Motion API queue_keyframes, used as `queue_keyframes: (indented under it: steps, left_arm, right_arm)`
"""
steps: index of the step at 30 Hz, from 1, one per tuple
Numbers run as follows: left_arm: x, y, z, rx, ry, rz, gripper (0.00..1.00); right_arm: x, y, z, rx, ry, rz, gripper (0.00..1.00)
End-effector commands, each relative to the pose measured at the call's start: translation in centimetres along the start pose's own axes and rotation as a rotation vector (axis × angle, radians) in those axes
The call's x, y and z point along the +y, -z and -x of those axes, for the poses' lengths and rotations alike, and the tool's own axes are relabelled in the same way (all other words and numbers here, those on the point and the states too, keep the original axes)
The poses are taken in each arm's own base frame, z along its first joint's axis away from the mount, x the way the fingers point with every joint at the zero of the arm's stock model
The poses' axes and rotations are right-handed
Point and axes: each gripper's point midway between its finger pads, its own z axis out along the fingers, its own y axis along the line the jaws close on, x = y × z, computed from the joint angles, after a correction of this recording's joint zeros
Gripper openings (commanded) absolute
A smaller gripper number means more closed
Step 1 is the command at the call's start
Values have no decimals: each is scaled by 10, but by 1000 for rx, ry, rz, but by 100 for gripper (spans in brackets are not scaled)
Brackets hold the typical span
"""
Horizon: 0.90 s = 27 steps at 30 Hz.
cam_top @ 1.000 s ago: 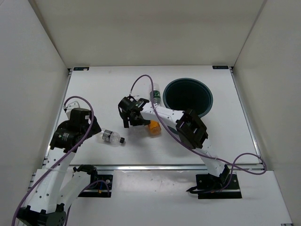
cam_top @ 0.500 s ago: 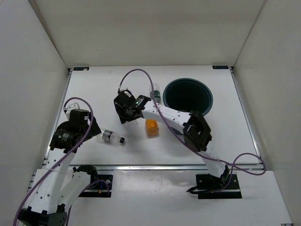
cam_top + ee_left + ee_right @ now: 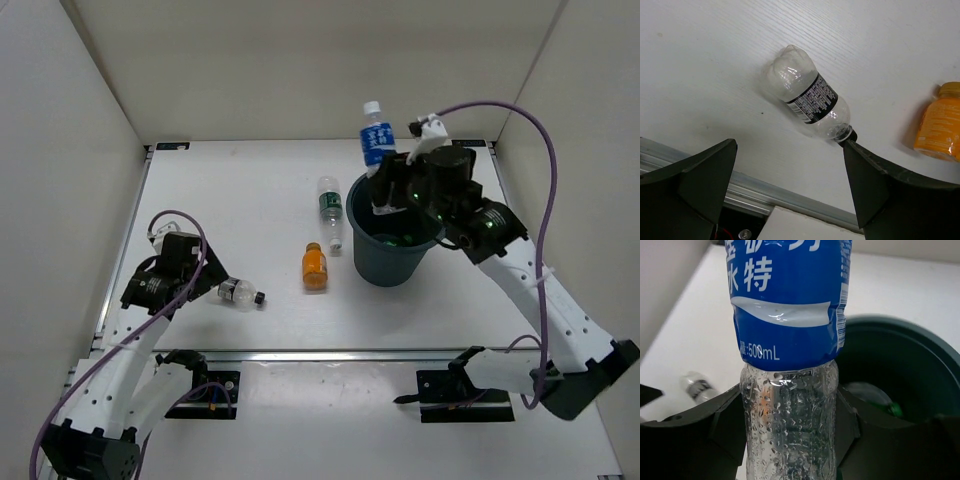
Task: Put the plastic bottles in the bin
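Note:
My right gripper [image 3: 385,187] is shut on the lower body of a clear bottle with a blue label [image 3: 376,142], holding it upright above the far-left rim of the dark teal bin [image 3: 395,262]. In the right wrist view the blue-label bottle [image 3: 790,315] fills the gap of the gripper [image 3: 790,425], with the bin [image 3: 920,345] behind and something green inside. A green-label bottle [image 3: 330,210], an orange bottle [image 3: 315,265] and a dark-label bottle [image 3: 238,292] lie on the table. My left gripper [image 3: 790,150] is open just short of the dark-label bottle [image 3: 807,102].
White walls [image 3: 90,110] close in the table on three sides. An aluminium rail [image 3: 765,185] runs along the near edge just under my left gripper. The orange bottle [image 3: 937,125] lies to the right of the dark-label one.
My right arm has left the middle of the table and now holds the blue-label bottle over the bin. The bin and orange bottle sit in about the same places. The left gripper moved slightly.

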Motion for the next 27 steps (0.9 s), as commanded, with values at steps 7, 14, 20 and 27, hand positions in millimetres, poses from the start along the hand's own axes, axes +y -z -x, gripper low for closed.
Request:
queue_keyframes:
  steps: [7, 14, 20, 27]
  left_arm:
    - [-18, -17, -9, 19, 79, 0, 98]
    - [-26, -29, -9, 19, 112, -8, 98]
    - [-35, -44, -12, 43, 77, 13, 99]
    - [-35, -75, -29, 115, 41, 70, 98]
  right_arm:
    - [-58, 4, -69, 144, 34, -91, 59]
    - [-80, 20, -43, 57, 54, -196, 99]
    - [-117, 47, 4, -78, 17, -341, 99]
    - [-220, 88, -19, -36, -165, -633, 99]
